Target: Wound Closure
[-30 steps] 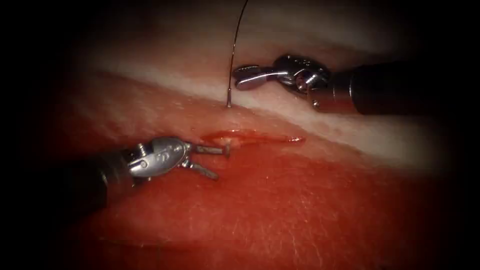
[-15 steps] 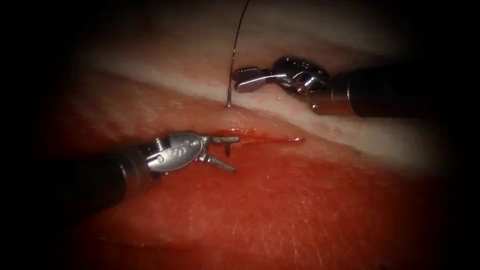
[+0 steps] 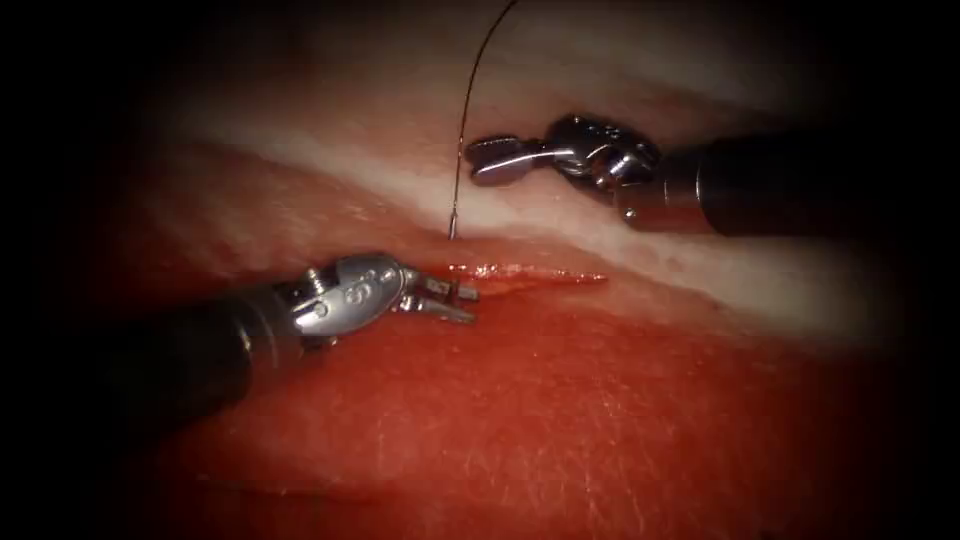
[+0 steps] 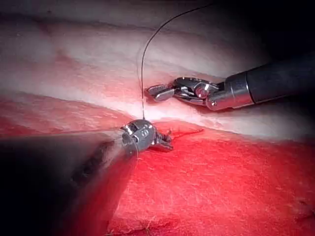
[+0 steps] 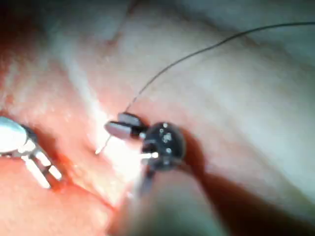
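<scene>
Darkness rings the tissue (image 3: 560, 420). The cut (image 3: 530, 275), wet with red fluid (image 3: 490, 270), runs across mid-frame. The needle (image 3: 453, 215) stands in the tissue just above the cut's left end, its thread (image 3: 475, 70) arcing to the top edge. The left claw (image 3: 474, 306) sits at that end, nearly shut on the needle's tip end; the right wrist view shows its gap plainly. The right claw (image 3: 472, 160) is closed and empty; the left wrist view shows it clear of the thread.

Endoscope looks down from above and in front onto the cut (image 3: 525, 273) in the tissue (image 3: 560, 420), medium-close. Left wrist cam looks along its shaft at the left end effector (image 4: 165, 141), close. Right wrist cam sits very near the right end effector (image 5: 118, 128). All three share the cut and both tool tips.
</scene>
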